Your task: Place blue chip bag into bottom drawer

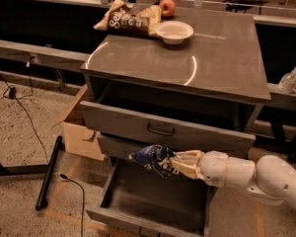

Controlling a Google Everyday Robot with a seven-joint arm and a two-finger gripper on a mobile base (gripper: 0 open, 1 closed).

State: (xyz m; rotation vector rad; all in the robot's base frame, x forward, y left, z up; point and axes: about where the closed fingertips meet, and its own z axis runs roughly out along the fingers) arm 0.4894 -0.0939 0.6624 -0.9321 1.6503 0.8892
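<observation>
Far left, on the floor: tan cardboard box (81, 132) beside the cabinet. At the back of the grey tabletop (217, 63): brown and tan chip bag (128, 19), red apple (166, 7), white bowl (174, 32). Lower centre: crumpled navy-blue foil chip bag (155, 158), in the air above the open deep grey metal bottom drawer (153, 201). Right of it: tan two-finger end effector (177, 163), clamped on the bag's right end.

Grey metal cabinet top (212, 58): brown-tan chip bag (128, 19) far left; white bowl (174, 31) just right of it; red apple (167, 7) at far edge; gripper (181, 163) below, near side, clamping dark-blue chip bag (155, 157).
</observation>
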